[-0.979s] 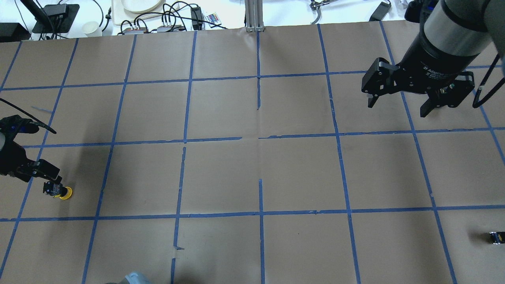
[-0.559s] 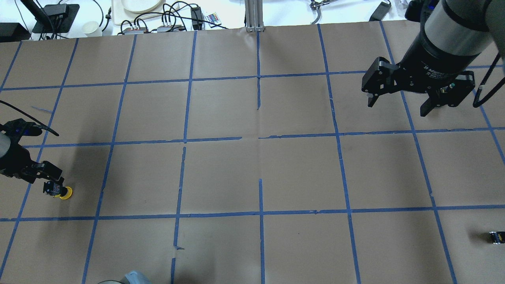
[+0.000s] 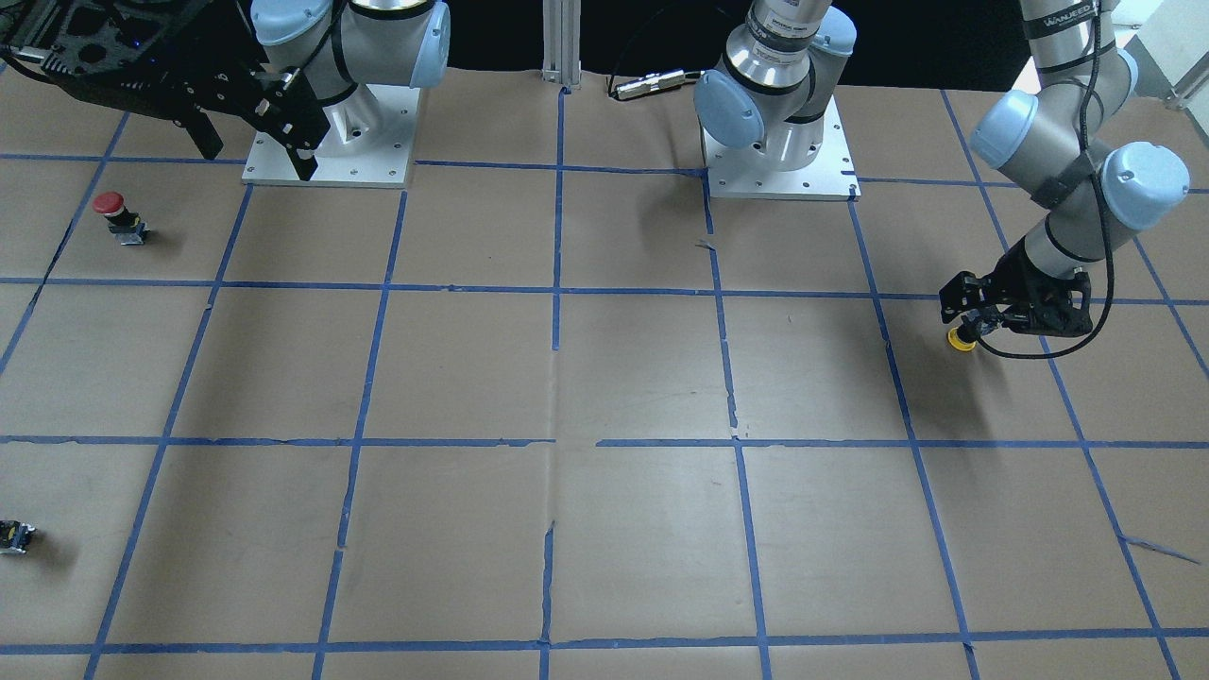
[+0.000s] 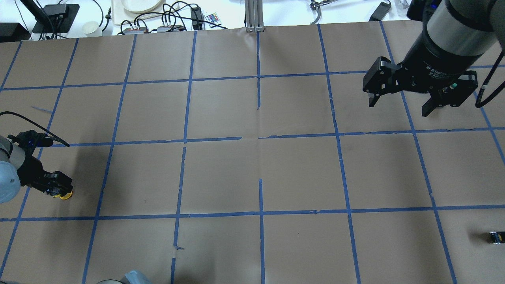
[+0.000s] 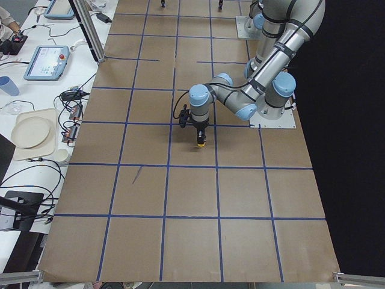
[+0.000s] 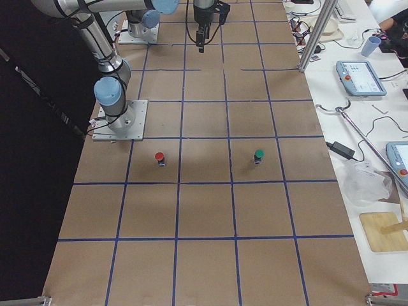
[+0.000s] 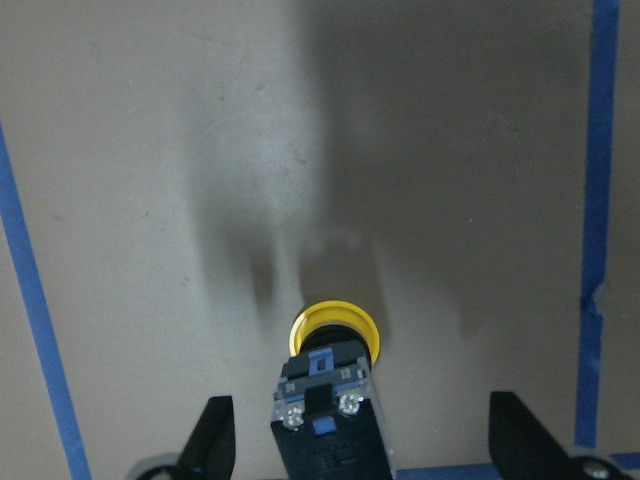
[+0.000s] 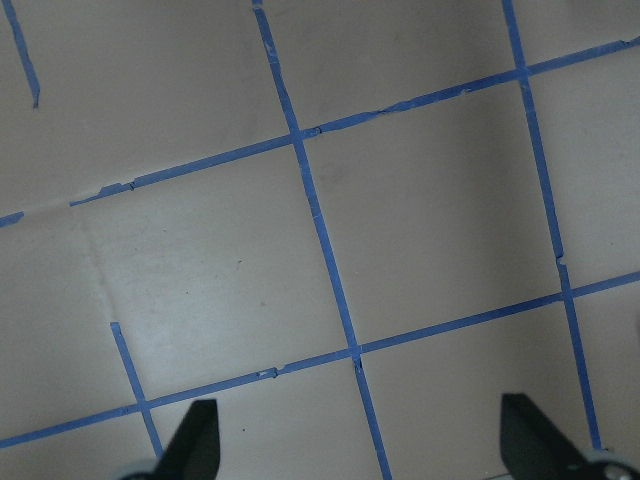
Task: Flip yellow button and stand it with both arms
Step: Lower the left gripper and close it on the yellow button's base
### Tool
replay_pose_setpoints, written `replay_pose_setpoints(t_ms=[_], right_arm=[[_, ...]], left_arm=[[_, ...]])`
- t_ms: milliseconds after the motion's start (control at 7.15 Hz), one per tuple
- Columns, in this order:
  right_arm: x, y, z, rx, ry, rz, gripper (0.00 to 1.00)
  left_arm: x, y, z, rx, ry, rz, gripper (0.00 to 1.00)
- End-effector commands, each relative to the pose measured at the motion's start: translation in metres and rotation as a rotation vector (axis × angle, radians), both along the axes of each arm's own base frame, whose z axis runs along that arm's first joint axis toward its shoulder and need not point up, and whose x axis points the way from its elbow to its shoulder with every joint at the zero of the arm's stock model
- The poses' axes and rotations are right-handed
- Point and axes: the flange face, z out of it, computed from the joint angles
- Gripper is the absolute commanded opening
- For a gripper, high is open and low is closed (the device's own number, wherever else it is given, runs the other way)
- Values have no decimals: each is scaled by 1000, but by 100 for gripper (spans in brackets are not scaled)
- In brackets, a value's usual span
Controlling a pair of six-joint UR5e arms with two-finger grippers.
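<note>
Table: flat, covered edge to edge w/ matte brown paper, lightly creased, cut into big squares by blue tape that's torn in spots. Most of the middle is bare, so there's wide room btwn the arms. Left arm, silver tubes w/ light-blue caps, folds down over the table's left half. Right arm, same build, hangs over the right half. Right gripper, black, is up off the paper w/ fingers spread wide and nothing btwn them; its wrist cam shows only paper & tape. Left gripper is low over the paper, fingers also spread wide, one each side of the yellow button w/ gaps both sides, so no grip. Button sits in the left half, well in from the left end, abt midway btwn robot-side & operators' edges. Its round cap points away from the wrist cam, black body & greyish screw block toward it; cap-down or on its side, can't tell. Red button stands cap-up in the right half nr the robot-side edge. Tiny dark part lies in the right half, well apart from both grippers.
</note>
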Motion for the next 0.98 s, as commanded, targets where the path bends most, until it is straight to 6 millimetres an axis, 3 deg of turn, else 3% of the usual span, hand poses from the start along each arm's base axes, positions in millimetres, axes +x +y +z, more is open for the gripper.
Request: replay_pose_setpoints(t_ms=[0, 280, 559, 839], right_arm=[[0, 1, 0, 1, 0, 1, 100], [0, 0, -3, 12, 3, -4, 100], [-1, -2, -4, 10, 4, -5, 100], [-1, -7, -8, 9, -2, -16, 100]], left_arm=[[1, 0, 0, -4, -7, -4, 72], [4, 0, 11, -22, -21, -8, 69], [18, 7, 9, -24, -6, 14, 68], [18, 7, 9, -21, -4, 15, 40]])
